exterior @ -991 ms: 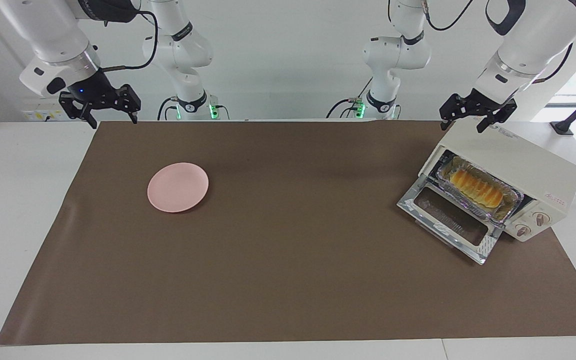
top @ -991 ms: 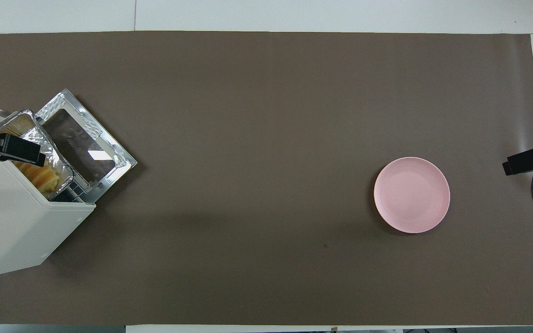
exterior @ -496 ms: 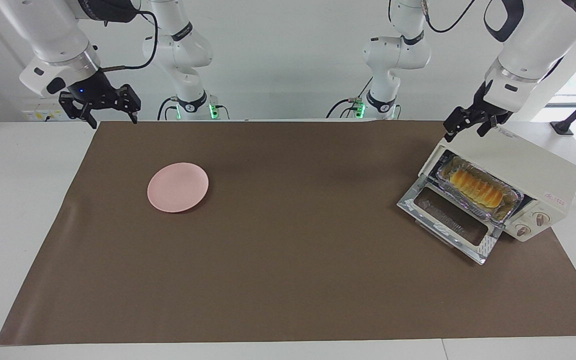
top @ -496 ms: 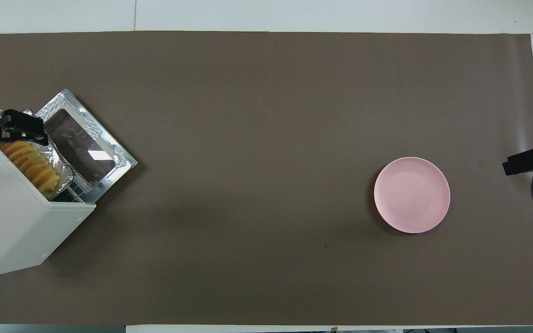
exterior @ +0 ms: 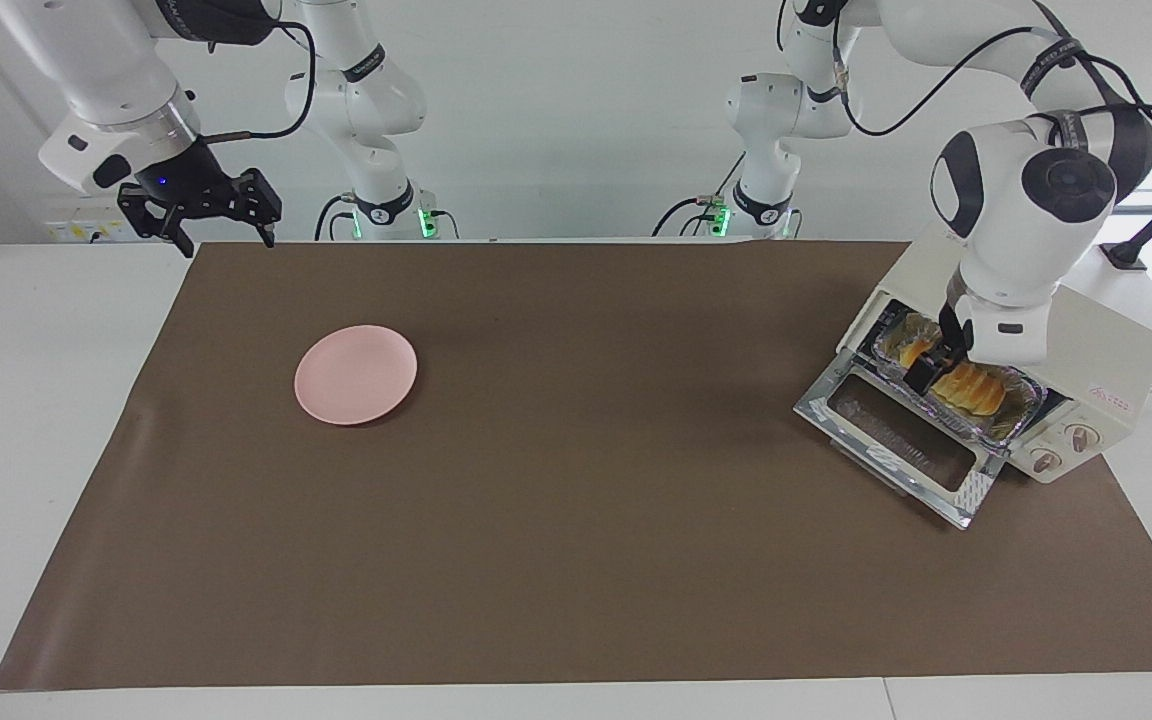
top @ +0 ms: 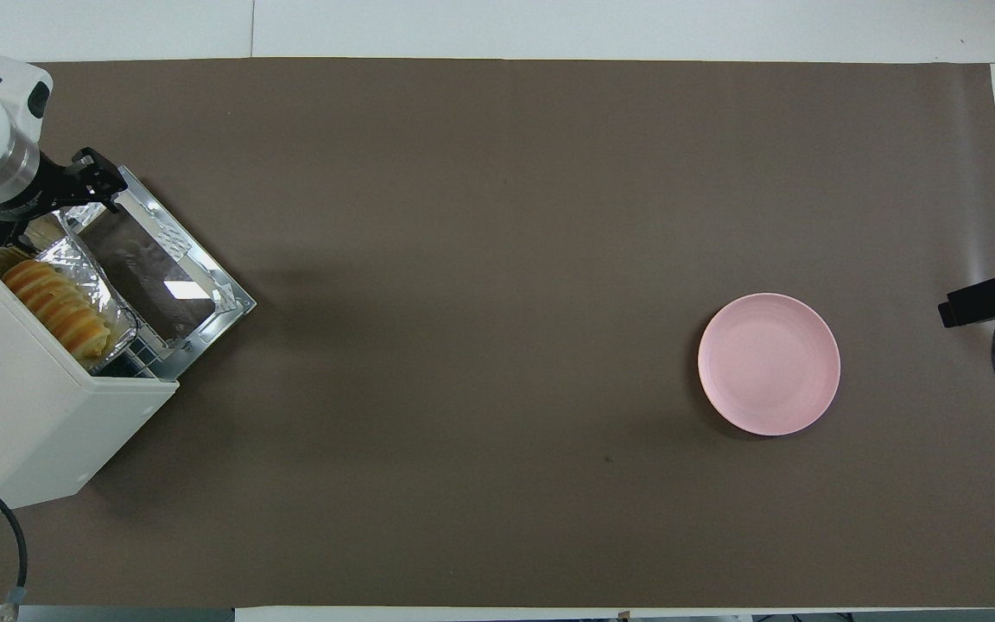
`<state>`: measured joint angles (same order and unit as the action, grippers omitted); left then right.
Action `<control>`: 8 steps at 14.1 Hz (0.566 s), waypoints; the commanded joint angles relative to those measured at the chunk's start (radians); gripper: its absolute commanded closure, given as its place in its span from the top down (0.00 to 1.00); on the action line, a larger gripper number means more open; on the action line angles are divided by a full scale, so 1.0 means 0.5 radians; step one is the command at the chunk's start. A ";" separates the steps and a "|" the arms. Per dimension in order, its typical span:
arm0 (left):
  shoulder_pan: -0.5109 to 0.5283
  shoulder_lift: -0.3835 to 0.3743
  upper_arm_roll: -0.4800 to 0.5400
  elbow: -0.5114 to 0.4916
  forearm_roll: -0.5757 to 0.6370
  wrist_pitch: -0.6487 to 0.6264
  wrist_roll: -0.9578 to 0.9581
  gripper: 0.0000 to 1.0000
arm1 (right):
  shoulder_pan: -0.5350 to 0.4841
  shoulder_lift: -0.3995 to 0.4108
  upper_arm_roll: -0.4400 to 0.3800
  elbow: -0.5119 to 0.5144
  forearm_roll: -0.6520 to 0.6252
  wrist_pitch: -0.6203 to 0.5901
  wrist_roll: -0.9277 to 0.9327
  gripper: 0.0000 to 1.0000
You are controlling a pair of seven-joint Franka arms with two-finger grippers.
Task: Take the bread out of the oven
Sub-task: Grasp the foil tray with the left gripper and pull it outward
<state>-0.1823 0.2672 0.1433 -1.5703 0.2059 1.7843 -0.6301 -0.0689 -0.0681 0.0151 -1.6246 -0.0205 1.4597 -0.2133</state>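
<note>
1. The left gripper (exterior: 933, 362) has come down from above the oven (exterior: 1086, 330) top and now sits at the oven mouth, just past one end of the bread (exterior: 971, 388); half a second ago it was hovering near the oven's top corner.
2. Its fingers stand wide apart and hold nothing; whether they touch the loaf yet I cannot tell.
3. The bread lies lower than the gripper and to one side, in the foil tray (exterior: 1018, 420) on the rack, inside the oven (door (exterior: 896, 450) dropped fully open below the gripper).
4. This likely means the reach is nearly done; closing on the loaf should come next.
5. The right gripper (exterior: 219, 228) waits wide open, well away over the mat's edge, with the plate (exterior: 356, 374) on the mat to one side of it; both are unchanged.
</note>
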 commanded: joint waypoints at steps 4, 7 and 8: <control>0.070 -0.059 -0.001 -0.332 0.048 0.358 -0.264 1.00 | -0.016 -0.026 0.016 -0.031 -0.017 -0.014 0.022 1.00; 0.049 -0.050 -0.001 -0.433 0.051 0.426 -0.368 1.00 | -0.016 -0.029 0.019 -0.031 -0.017 -0.014 0.022 1.00; 0.049 -0.062 -0.001 -0.476 0.048 0.450 -0.396 1.00 | -0.013 -0.029 0.019 -0.031 -0.017 -0.014 0.022 1.00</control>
<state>-0.1501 0.2744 0.1393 -1.7377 0.2081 1.9673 -0.7795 -0.0689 -0.0681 0.0152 -1.6246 -0.0205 1.4597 -0.2133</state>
